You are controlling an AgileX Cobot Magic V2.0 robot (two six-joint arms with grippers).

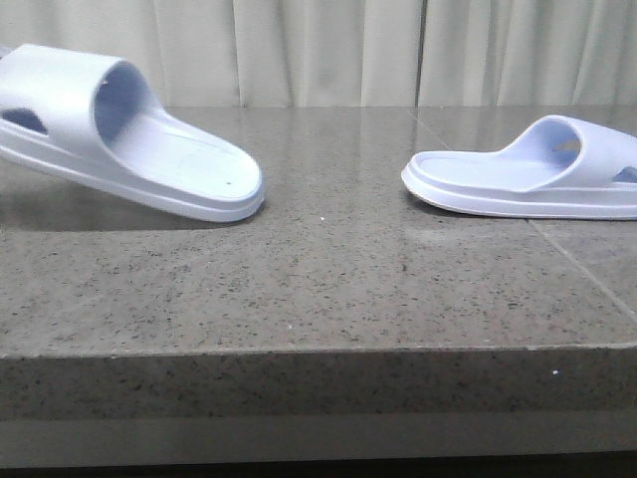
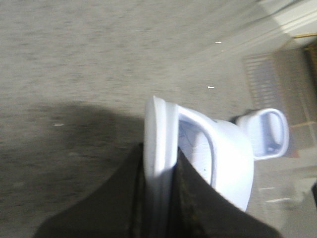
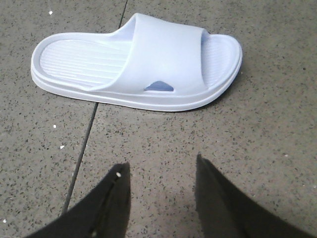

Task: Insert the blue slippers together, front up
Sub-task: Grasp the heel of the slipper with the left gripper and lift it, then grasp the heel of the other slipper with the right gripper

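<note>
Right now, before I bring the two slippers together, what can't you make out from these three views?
- Left slipper: its toe end is cut off by the front view's left edge.
- Left gripper: its fingers clamp the sole's edge, but that view is blurred.
- Right slipper: its toe end runs off the front view's right edge.
- Neither arm shows in the front view.
- Right gripper: open, with only its fingertips in view.
</note>
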